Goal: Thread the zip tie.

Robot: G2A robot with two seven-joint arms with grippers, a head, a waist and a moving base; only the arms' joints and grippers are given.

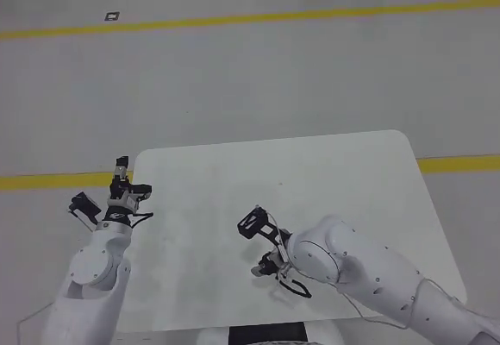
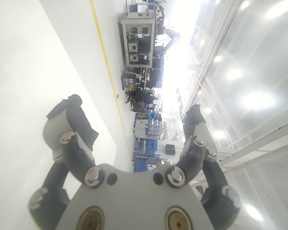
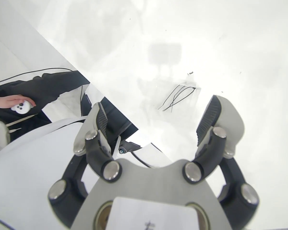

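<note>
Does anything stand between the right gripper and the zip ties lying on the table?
Nothing visible does. In the right wrist view the right gripper is open above the table, and the thin black zip ties lie loose on the bare surface just beyond its fingertips, with open space between them.

Left hand [image 2: 134,106] spread wide, white table [image 2: 26,48] edge, yellow floor line [image 2: 103,46] beyond

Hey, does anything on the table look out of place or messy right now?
Nothing damaged or spilled. The zip ties lie in a loose crossed bundle on the table ahead of the right gripper, whose jaws are open and empty. The left gripper hangs by the table's edge, jaws open, facing the room.
</note>
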